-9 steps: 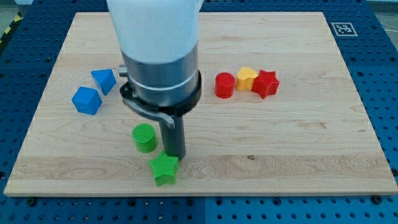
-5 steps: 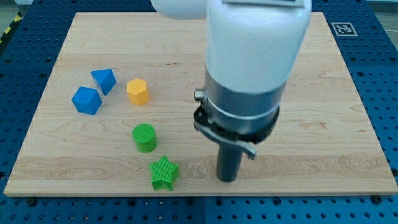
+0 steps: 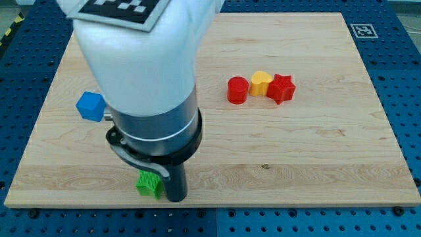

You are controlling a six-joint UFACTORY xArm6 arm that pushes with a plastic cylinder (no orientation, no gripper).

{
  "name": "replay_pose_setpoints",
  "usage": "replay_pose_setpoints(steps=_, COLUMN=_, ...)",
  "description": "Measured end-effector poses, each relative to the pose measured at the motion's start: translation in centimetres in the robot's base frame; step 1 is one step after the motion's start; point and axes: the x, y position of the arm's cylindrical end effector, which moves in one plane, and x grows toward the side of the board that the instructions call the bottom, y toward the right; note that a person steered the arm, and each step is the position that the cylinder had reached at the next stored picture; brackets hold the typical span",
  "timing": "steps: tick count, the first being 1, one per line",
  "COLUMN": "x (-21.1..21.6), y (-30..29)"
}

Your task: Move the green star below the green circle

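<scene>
Now my tip (image 3: 175, 197) touches green block's (image 3: 149, 185) right side, shape unclear; no pincer fitted, green circle hidden.

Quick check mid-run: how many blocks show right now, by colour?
Red: 2, the red cylinder and the red star
Yellow: 1, the yellow block
Blue: 1, the blue block
Green: 1, the green block, beside my tip
Total: 5 visible; the arm may hide others.
</scene>
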Motion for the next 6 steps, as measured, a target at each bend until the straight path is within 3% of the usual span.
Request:
replay_pose_setpoints(steps=3, x=-3.1, y=1.7)
replay_pose_setpoints(steps=6, x=-10.2, y=1.0)
